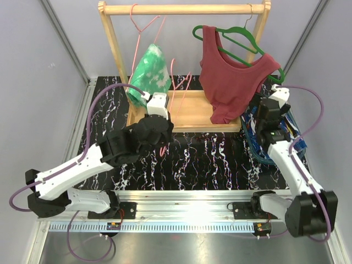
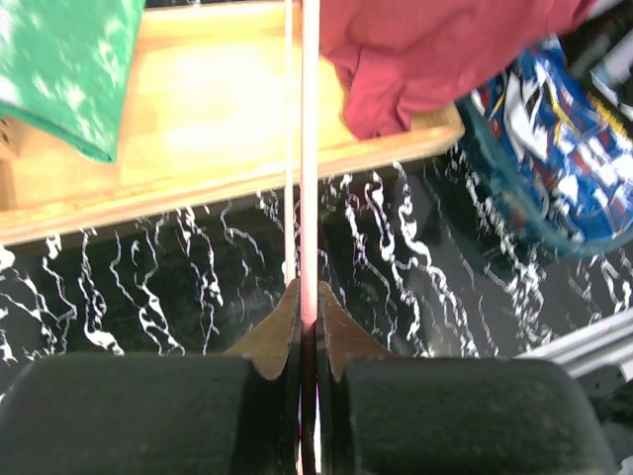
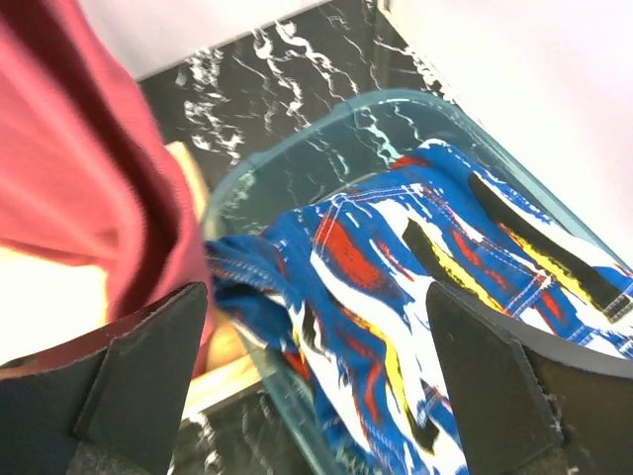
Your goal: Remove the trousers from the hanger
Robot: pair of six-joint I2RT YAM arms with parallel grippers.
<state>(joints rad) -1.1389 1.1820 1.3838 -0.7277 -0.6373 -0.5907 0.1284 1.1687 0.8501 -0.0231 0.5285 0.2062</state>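
From above, the green tie-dye trousers [image 1: 149,74] are hanging on the upper pink hanger [image 1: 138,27] from the wooden rack [image 1: 184,9], beside the red tank top [image 1: 234,82]. The blue trousers [image 1: 294,136] are lying in the bin [image 1: 256,149] under the right gripper [image 1: 270,107].

In the left wrist view, the left gripper [image 2: 309,297] is pinching the lower pink hanger [image 2: 310,148], fingers pressed together on it.

In the right wrist view, the right gripper's jaws are standing spread above the blue trousers, whose red, yellow and white print is too blurred to read as lettering.
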